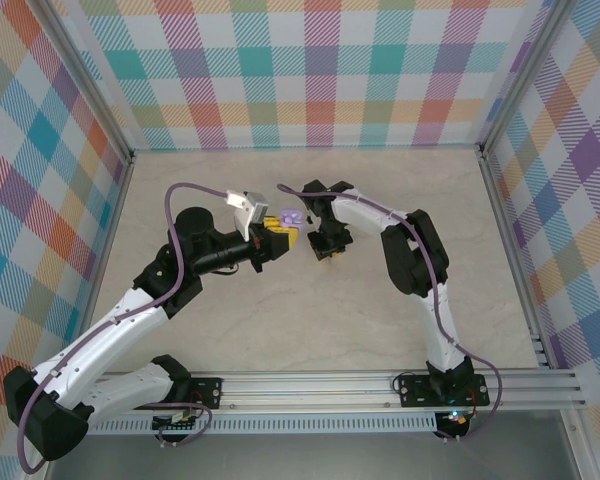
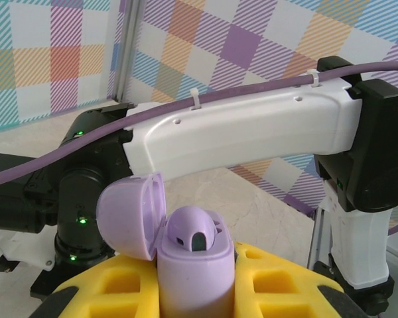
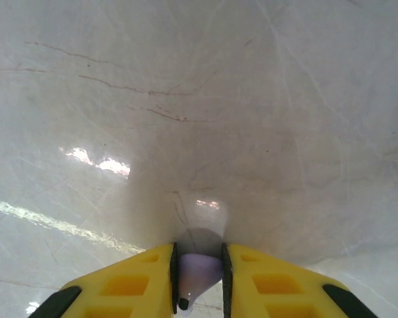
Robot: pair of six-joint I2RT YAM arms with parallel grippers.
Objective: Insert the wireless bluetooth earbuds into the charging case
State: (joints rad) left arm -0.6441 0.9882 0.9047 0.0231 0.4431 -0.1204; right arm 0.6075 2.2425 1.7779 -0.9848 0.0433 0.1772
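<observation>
Wears white shells (image 1: pixel 110 330) over black joints (image 1: pixel 192 225); trails purple cables (image 2: pixel 252 88), zip-tied; ends in yellow fingers (image 3: pixel 298 268) with square pockets.

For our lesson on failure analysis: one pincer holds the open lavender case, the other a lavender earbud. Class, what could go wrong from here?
1. The right pincer pinches the small earbud near its fingertips at the tabletop; it might slip and drop.
2. The left pincer holds the charging case with its lid standing open; the incoming earbud could bump it.
</observation>
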